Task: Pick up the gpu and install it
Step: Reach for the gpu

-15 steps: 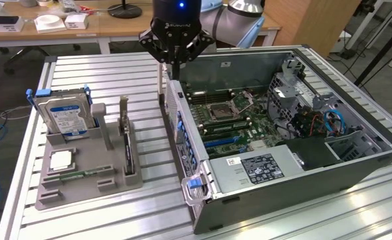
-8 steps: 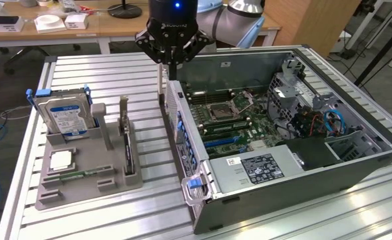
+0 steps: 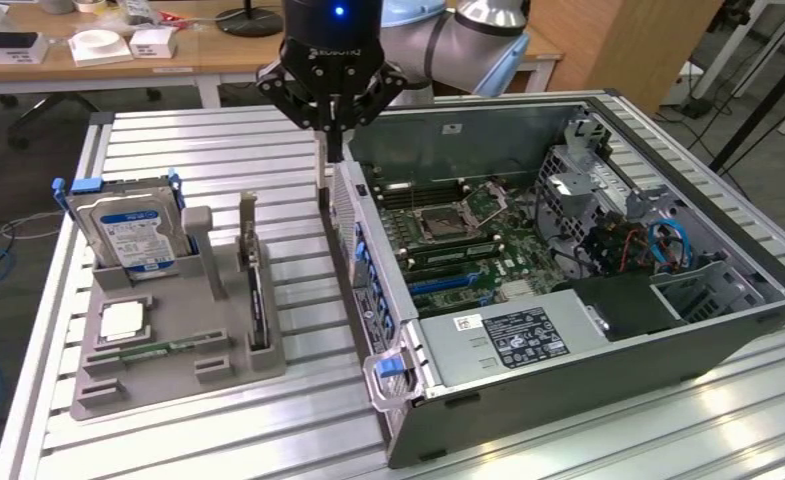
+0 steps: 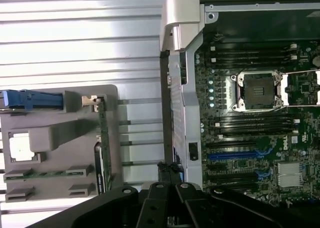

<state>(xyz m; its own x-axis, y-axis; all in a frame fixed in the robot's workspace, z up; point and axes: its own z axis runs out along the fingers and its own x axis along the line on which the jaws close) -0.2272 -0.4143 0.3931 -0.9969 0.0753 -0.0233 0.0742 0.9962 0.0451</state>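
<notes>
Wrist view, end effector: fingers pressed together with nothing between them. The tips sit over the left wall of the computer case, as the exterior view has it.
Beside the tips: the motherboard lies on one side. On the other, a strip of bare worktop separates the case from the grey fixture.
Gpu: stands on edge in a fixture slot with its silver bracket at the far end. It is well away from the end effector and lower down.
Other parts: a hard drive stands upright at the fixture's far left corner.
Step in hand: the pick, by my reading — the card is not yet lifted and nothing has gone into the board.
What a grasp calls for: the fingers parted, then lined up over the card's thin top edge. The slot walls leave little room, so that alignment would have to be square.
Arm: comes in from the far side — wrist turned straight down, with the end effector hanging vertically above the case's far left corner.
</notes>
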